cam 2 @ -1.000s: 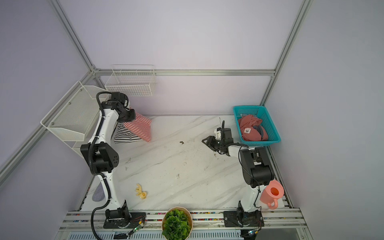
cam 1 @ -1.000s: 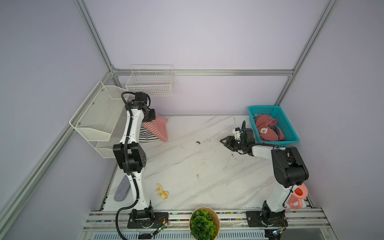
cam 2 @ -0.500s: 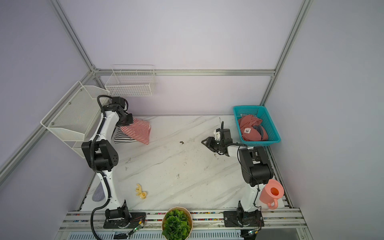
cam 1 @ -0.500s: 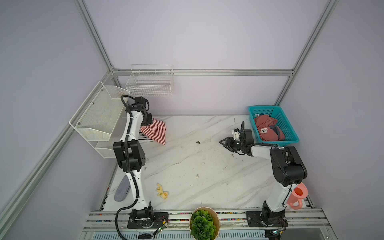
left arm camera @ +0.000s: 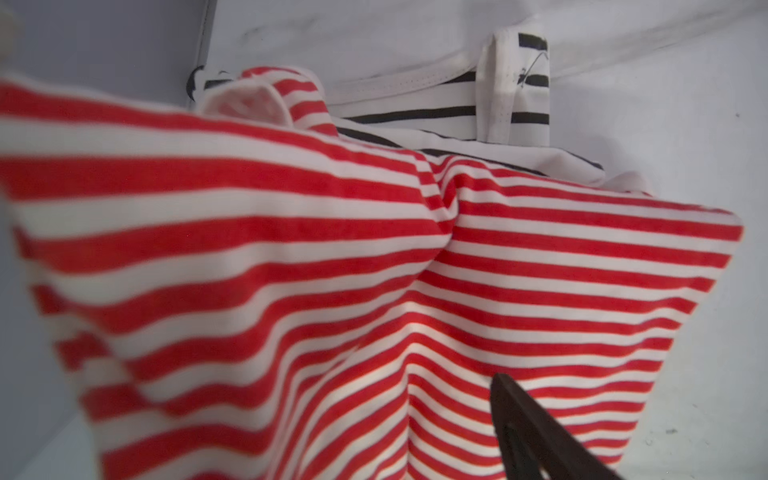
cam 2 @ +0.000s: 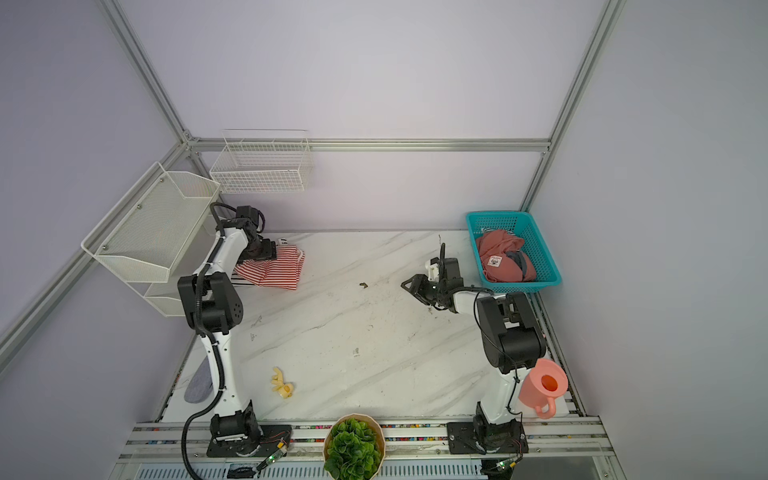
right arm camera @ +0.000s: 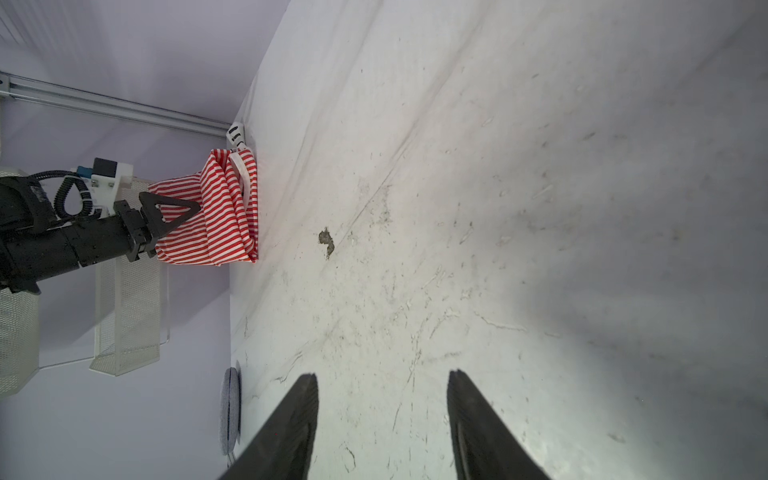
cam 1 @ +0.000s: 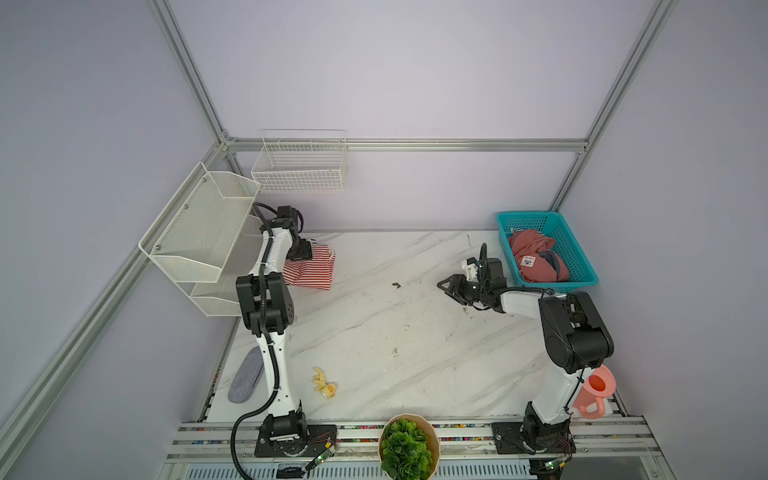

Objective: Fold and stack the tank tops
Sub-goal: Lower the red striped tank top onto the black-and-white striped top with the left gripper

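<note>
Red-and-white tank top lies in the far left corner of the marble table, just in front of the back wall and beside the white mesh shelf. It is folded into a rough, thick rectangle with narrow even red and white stripes. The folded edge faces the table centre and white trim shows at one end in the right wrist view. It sits on top of the black-and-white tank top, which lies flat underneath. Only a strip of that top pokes out toward the wall, white with thin black stripes, a white-trimmed strap and a hem; a small bit also shows in the right wrist view. In the left wrist view the red cloth bulges up in soft ridges with its stripes bending around a crease. Left gripper is low over the red top's shelf-side end. One finger shows well off to the side and the other is hidden by cloth, so the jaws look spread, not pinching. Can't tell if the cloth touches them. Right gripper hovers over bare table near the teal basket. Its fingers are apart with nothing between them. The basket holds a crumpled dusty-red garment.
</note>
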{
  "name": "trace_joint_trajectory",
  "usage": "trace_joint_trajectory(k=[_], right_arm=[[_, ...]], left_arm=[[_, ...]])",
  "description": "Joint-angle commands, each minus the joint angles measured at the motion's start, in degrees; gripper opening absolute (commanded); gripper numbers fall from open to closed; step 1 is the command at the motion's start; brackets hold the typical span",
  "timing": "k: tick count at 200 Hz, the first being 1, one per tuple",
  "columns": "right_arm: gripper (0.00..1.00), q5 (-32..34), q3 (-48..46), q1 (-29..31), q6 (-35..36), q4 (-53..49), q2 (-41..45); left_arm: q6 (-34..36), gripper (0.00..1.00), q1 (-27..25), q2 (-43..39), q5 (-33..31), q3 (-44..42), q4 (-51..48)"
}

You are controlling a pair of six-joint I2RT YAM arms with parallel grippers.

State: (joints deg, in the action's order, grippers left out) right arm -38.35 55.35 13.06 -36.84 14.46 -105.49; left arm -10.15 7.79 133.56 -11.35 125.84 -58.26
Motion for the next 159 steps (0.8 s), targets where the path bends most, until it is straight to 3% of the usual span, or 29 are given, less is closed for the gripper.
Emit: trace_joint_trajectory(k=[1, 33, 79, 159], right_arm=[[0.53, 0.7, -0.9, 0.5, 0.0, -0.3, 1.2], [0.53, 0.7, -0.8, 0.8, 0.0, -0.6, 1.6], [0.53, 0.9, -0.5, 1.3, -0.1, -0.7, 1.9], [0.53, 0.6, -0.1, 2.0, -0.1, -0.6, 0.8]], left_arm=[[-4.4, 1.00, 2.4, -2.5, -5.2, 3.6, 2.7], [-6.9, 1.00, 2.5, -4.8, -4.7, 3.5, 4.1], [-10.4, 1.00, 2.3, -10.1, 4.2, 0.9, 9.0], [-12.2, 1.00, -0.7, -16.5, -1.6, -4.9, 14.1]])
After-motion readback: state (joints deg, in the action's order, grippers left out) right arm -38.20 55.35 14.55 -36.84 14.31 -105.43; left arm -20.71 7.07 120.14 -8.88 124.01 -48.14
